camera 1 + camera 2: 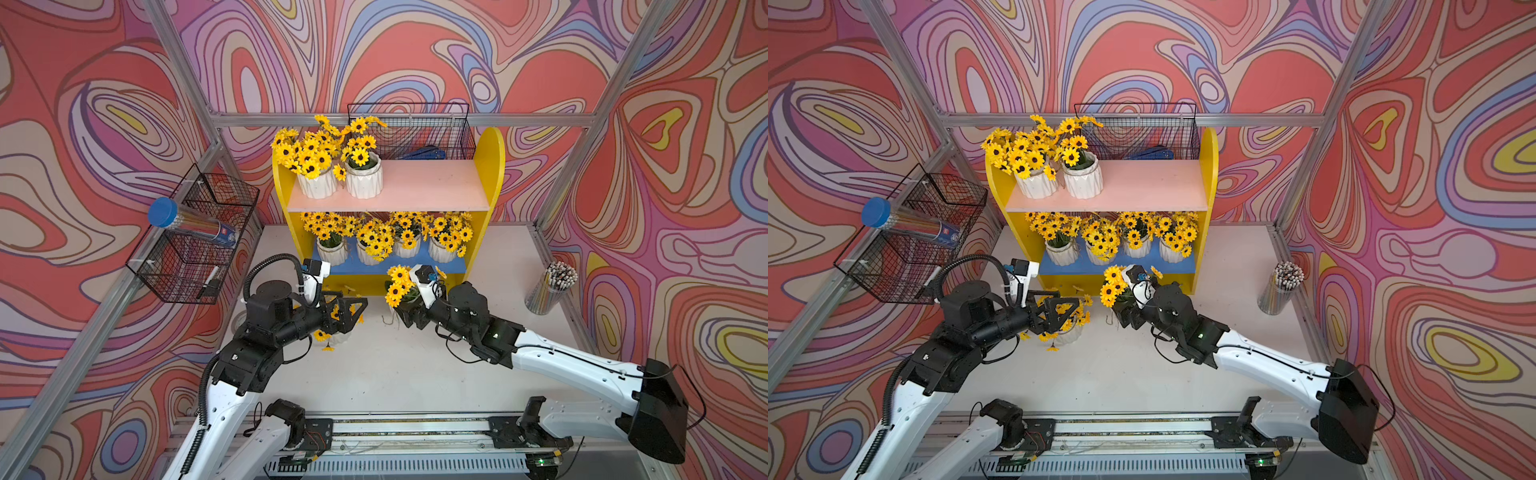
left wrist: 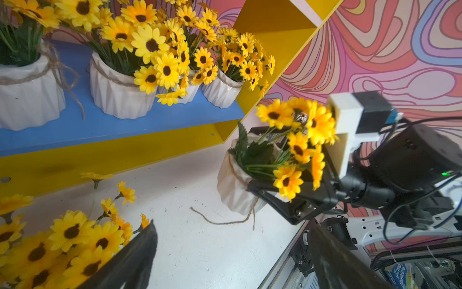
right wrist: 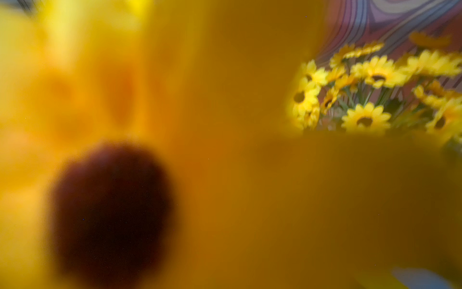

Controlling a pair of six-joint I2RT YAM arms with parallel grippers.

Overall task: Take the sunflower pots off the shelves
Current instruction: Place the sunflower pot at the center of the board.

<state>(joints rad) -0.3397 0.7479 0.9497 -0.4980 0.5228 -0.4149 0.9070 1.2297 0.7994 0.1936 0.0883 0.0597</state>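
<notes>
The shelves (image 1: 415, 187) carry two sunflower pots (image 1: 318, 185) on the pink upper board and several (image 1: 331, 251) on the blue lower board. Another pot (image 1: 340, 337) stands on the table before the unit's left end. My left gripper (image 1: 353, 313) hangs open just over it. In the left wrist view its flowers (image 2: 50, 250) lie outside one finger (image 2: 130, 260), with bare table between the jaws. My right gripper (image 1: 409, 309) is shut on a tilted pot (image 2: 235, 185) low before the shelf's right half. Blurred petals fill the right wrist view.
A clear cup of pencils (image 1: 548, 291) stands at the table's right edge. One black wire basket (image 1: 195, 237) with a blue-capped tube hangs on the left wall. Another (image 1: 415, 133) hangs behind the shelf top. A flower droops from the table pot, and twine (image 2: 220, 221) hangs from the pot in my right gripper.
</notes>
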